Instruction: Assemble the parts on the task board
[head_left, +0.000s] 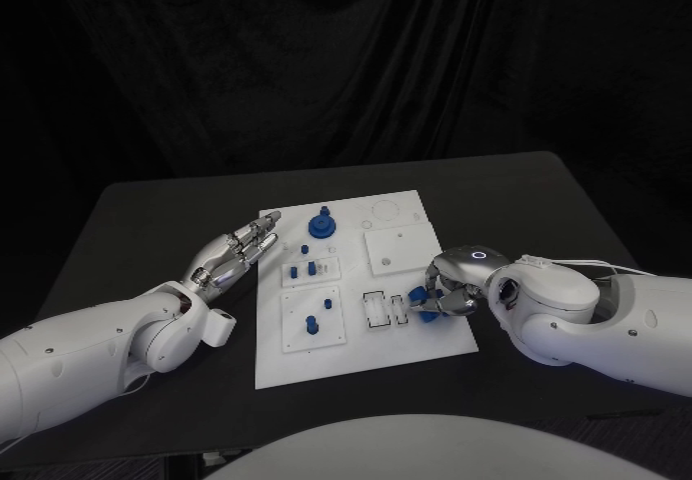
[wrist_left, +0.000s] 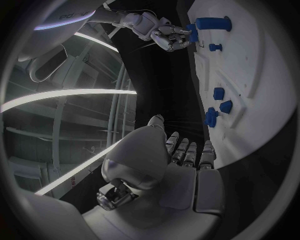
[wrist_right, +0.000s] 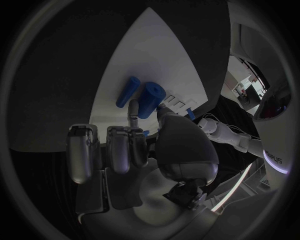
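black table (head_left: 159, 215), dark curtain (head_left: 346, 80) behind

A white board (head_left: 414, 345) lies mid-table, blue parts (head_left: 322, 224) standing on it. The right hand (head_left: 450, 290) curls over a blue part (head_left: 421, 298) near the board's right edge; the left hand (head_left: 231, 257) hovers flat, fingers extended, beside the left edge.

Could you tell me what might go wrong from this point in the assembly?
The right hand holds a blue part at the board's right edge; the grip looks like a light pinch, so the part could slip or tilt. The hand also hides its target from the head view, so misalignment is possible. The left hand hovers beside the board without pressing it, so the board might shift.
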